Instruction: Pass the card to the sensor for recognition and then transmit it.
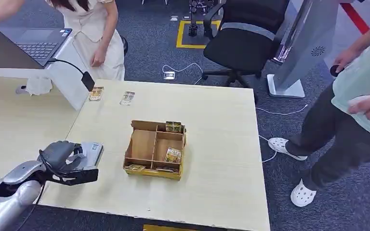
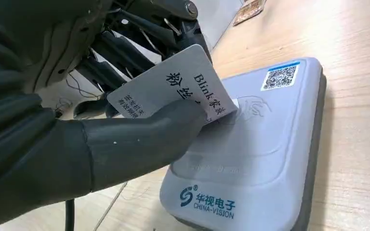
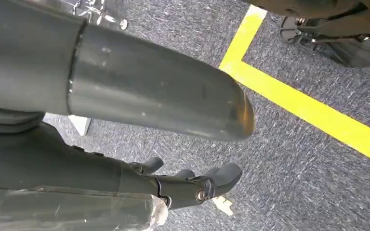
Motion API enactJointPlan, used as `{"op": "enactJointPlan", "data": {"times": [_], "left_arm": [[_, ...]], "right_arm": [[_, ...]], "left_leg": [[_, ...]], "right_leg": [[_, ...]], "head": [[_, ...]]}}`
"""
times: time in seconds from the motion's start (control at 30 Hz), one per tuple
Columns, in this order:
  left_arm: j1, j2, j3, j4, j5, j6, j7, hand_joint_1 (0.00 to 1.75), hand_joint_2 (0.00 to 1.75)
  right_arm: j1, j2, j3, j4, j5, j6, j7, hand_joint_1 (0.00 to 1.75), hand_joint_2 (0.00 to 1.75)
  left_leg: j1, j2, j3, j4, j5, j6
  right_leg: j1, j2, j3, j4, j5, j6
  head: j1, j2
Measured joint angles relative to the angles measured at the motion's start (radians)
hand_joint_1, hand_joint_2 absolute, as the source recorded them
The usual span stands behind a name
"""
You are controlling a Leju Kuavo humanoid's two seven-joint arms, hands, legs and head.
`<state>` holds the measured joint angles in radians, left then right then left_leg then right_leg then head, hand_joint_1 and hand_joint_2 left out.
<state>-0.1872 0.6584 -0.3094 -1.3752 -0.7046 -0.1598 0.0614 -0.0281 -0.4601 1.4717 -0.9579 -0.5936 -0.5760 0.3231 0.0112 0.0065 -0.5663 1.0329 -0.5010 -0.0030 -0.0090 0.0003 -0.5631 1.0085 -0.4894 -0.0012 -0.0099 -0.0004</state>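
Observation:
My left hand (image 1: 70,162) pinches a white card (image 2: 173,89) with black printed characters between thumb and fingers. It holds the card just over the grey-white card reader (image 2: 265,154), which lies flat on the table near its left edge (image 1: 92,153). The card's lower corner hovers at the reader's sensing mark; whether they touch I cannot tell. My right hand (image 3: 173,144) hangs over the carpet, its thumb and fingers apart with nothing in them.
A wooden compartment box (image 1: 155,149) with small packets stands mid-table. Two packets (image 1: 112,95) lie near the far edge by a black-cabled device (image 1: 87,81). One person (image 1: 94,33) stands beyond the table, another (image 1: 351,110) at the right. Yellow floor tape (image 3: 308,110) crosses the carpet.

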Motion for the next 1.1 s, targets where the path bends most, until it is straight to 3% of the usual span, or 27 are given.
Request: {"op": "enactJointPlan", "data": {"times": [0.4, 0.6, 0.83, 0.97, 1.1], "left_arm": [[0.032, 0.000, -0.014, 0.002, 0.020, 0.006, 0.000, 1.75, 1.75], [0.028, -0.007, -0.014, 0.002, 0.044, 0.083, -0.021, 1.75, 1.75], [0.016, -0.013, -0.014, 0.002, 0.045, 0.100, -0.030, 1.75, 1.75], [0.001, -0.031, -0.001, -0.006, 0.055, 0.223, -0.076, 1.75, 1.75], [-0.052, -0.050, 0.032, -0.022, 0.035, 0.289, -0.084, 1.75, 1.75]], "right_arm": [[0.000, 0.000, -0.015, 0.000, 0.028, 0.006, 0.022, 0.00, 0.00], [0.000, 0.000, -0.030, 0.000, 0.063, 0.015, 0.038, 0.00, 0.00], [0.002, 0.000, -0.036, -0.002, 0.072, 0.015, 0.043, 0.00, 0.00], [0.002, -0.001, -0.038, -0.002, 0.093, 0.021, 0.048, 0.00, 0.00], [0.002, -0.001, -0.042, -0.006, 0.120, 0.035, 0.052, 0.00, 0.00]], "left_leg": [[0.000, 0.000, 0.000, 0.000, 0.000, 0.000], [0.000, 0.000, 0.000, 0.000, 0.000, 0.000], [0.000, 0.000, 0.000, 0.000, 0.000, 0.000], [0.000, 0.000, -0.001, 0.000, 0.000, 0.000], [0.000, 0.000, -0.001, 0.001, 0.001, -0.001]], "right_leg": [[0.000, 0.000, 0.000, 0.000, 0.000, 0.000], [0.000, -0.001, 0.000, 0.000, 0.000, 0.000], [0.000, 0.000, 0.000, 0.000, 0.000, 0.000], [0.000, -0.001, -0.001, 0.000, 0.000, 0.000], [0.000, 0.000, -0.002, 0.000, 0.001, -0.001]], "head": [[0.000, 0.000], [0.000, 0.000], [0.000, 0.000], [0.000, 0.000], [0.000, 0.000]]}}
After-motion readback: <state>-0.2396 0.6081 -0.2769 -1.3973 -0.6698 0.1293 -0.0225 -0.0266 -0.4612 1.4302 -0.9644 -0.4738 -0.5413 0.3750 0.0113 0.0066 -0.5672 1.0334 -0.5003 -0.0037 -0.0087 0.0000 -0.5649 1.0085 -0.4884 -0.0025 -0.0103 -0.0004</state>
